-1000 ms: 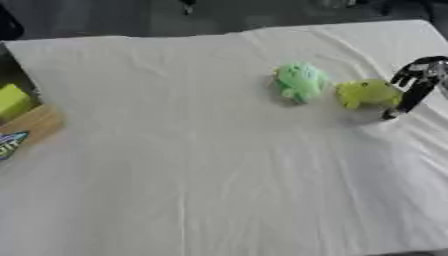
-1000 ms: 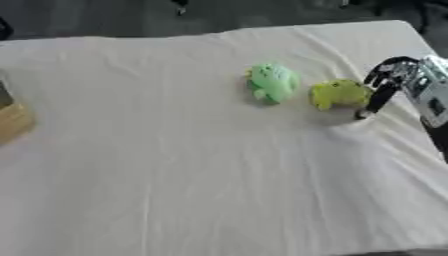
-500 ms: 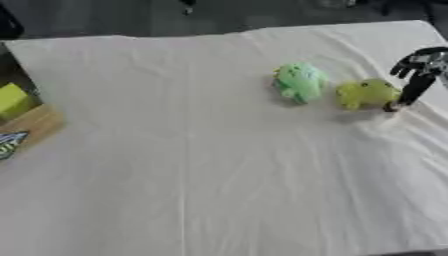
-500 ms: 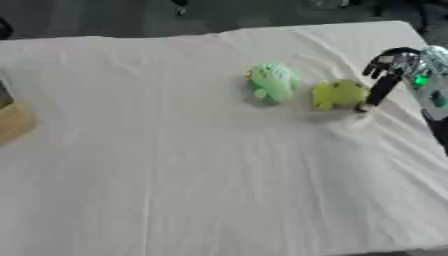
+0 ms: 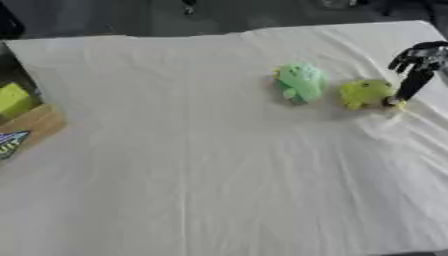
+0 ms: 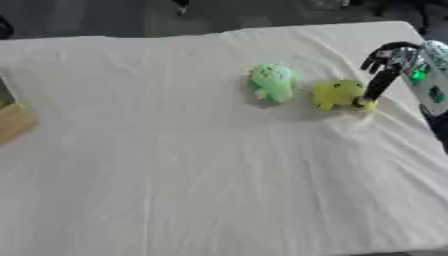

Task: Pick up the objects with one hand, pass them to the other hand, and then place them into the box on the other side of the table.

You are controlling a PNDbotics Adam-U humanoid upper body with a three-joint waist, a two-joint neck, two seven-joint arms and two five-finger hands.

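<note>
Two soft toys lie on the white cloth toward the table's right side: a pale green one (image 5: 302,81) and a yellow-green one (image 5: 363,93) just right of it. My right hand (image 6: 391,54) comes in from the right edge and hangs over the yellow-green toy's right side. Its fingers point down, and one long fingertip (image 6: 366,100) is over the toy's right end. The hand holds nothing. A wooden box (image 5: 37,125) stands at the left edge with a yellow-green object (image 5: 13,99) inside. My left hand is out of sight.
The white cloth (image 5: 201,165) covers the whole table, with creases near the right edge. A printed blue and white item (image 5: 10,142) lies at the box's near end. Dark floor shows beyond the far edge.
My right hand has lifted a little beside the yellow-green toy, with its fingertip now over the toy's right end. Both toys lie where they were.
</note>
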